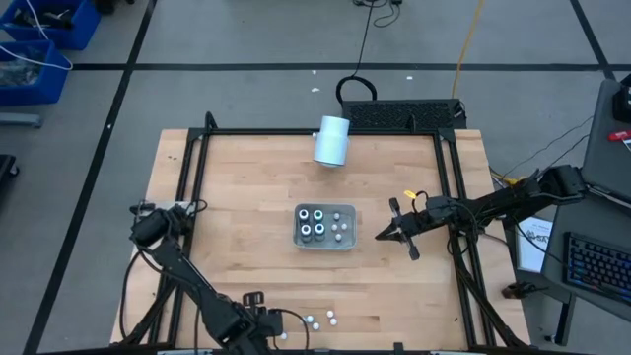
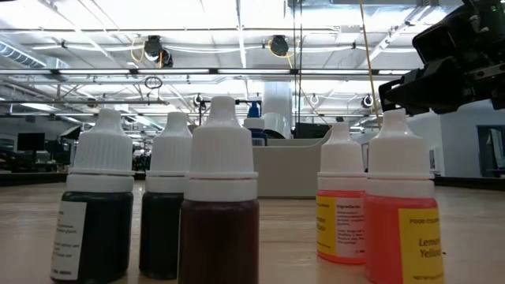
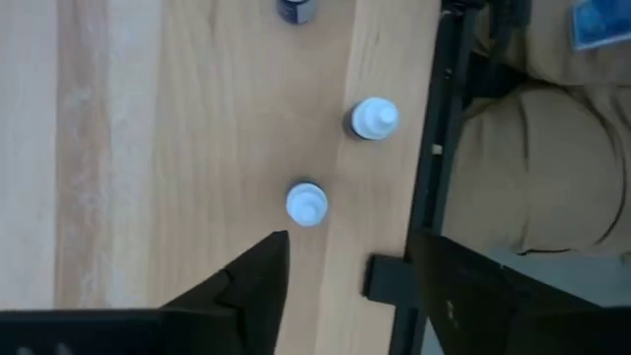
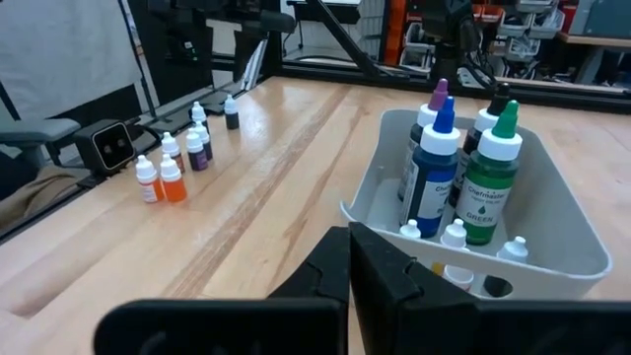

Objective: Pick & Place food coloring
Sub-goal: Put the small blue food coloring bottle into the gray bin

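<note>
near the table's front edge, the left gripper [image 3: 335, 286] hangs jaws apart, empty, over small white-capped bottles [image 3: 307, 203].
right gripper [image 4: 350, 266] closed, empty, beside the grey tray [image 4: 552, 258].

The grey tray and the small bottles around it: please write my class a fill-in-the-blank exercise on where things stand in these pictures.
1. The tall bottles with coloured caps stand inside the grey ____.
2. The right claw hovers beside the tray, its fingers ____.
3. The left claw, fingers open, is above the small bottles with ____ caps near the table's edge.
4. The large white cylinder lies on its ____.

Missing words: tray; shut; white; side
</note>
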You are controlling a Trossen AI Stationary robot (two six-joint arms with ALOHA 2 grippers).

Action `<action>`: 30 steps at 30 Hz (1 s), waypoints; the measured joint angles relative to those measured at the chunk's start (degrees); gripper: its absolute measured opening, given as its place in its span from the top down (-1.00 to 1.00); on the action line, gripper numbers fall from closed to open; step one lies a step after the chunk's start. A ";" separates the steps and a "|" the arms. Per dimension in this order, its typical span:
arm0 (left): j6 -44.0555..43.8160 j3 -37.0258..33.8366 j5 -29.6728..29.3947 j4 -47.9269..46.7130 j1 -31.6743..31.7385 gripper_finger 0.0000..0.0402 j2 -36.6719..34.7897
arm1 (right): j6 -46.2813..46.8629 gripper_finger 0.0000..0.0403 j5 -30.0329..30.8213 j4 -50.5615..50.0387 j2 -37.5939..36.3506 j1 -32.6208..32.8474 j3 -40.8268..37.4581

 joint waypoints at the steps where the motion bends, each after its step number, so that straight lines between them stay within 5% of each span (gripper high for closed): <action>1: 0.13 0.01 -0.09 -0.02 0.23 -0.11 0.01 | 0.32 1.00 0.00 -0.08 0.00 0.00 0.00; 30: 8.99 -0.11 1.01 1.62 2.20 -0.19 2.94 | 1.54 1.00 0.04 -0.64 0.00 0.00 0.02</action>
